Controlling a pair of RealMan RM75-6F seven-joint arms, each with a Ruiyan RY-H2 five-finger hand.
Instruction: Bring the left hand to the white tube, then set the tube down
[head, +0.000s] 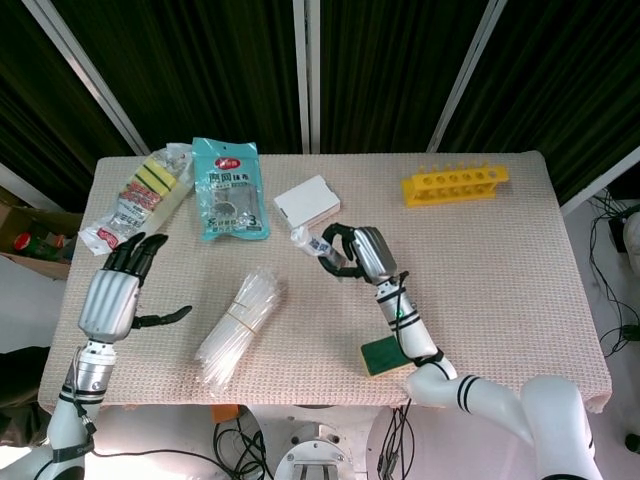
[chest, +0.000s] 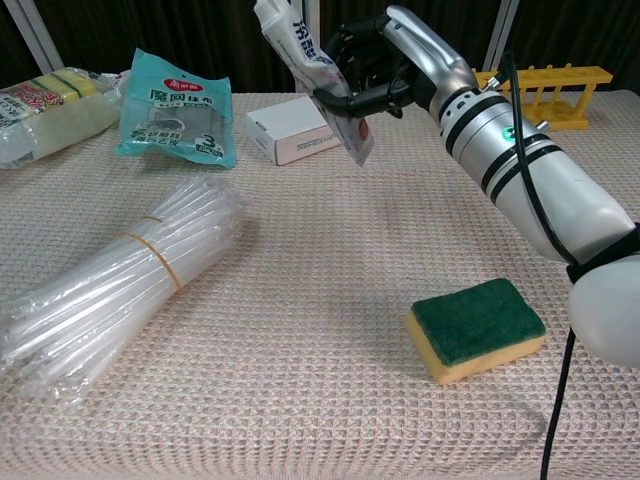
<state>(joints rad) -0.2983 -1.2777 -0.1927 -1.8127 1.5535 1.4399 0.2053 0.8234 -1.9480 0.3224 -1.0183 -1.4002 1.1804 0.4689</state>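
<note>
My right hand (head: 356, 253) (chest: 385, 62) holds the white tube (head: 312, 245) (chest: 316, 78) in the air above the middle of the table, its cap end up and to the left. The tube's flat crimped end hangs below the fingers in the chest view. My left hand (head: 118, 291) hovers open over the table's left front edge, fingers spread, far to the left of the tube. The chest view does not show the left hand.
A bundle of clear straws (head: 240, 318) (chest: 105, 280) lies between the hands. A green-and-yellow sponge (head: 382, 354) (chest: 475, 327) sits front right. A white box (head: 307, 200) (chest: 288, 131), teal packet (head: 229, 189) (chest: 177, 108), sponge pack (head: 140, 195) and yellow rack (head: 454, 183) line the back.
</note>
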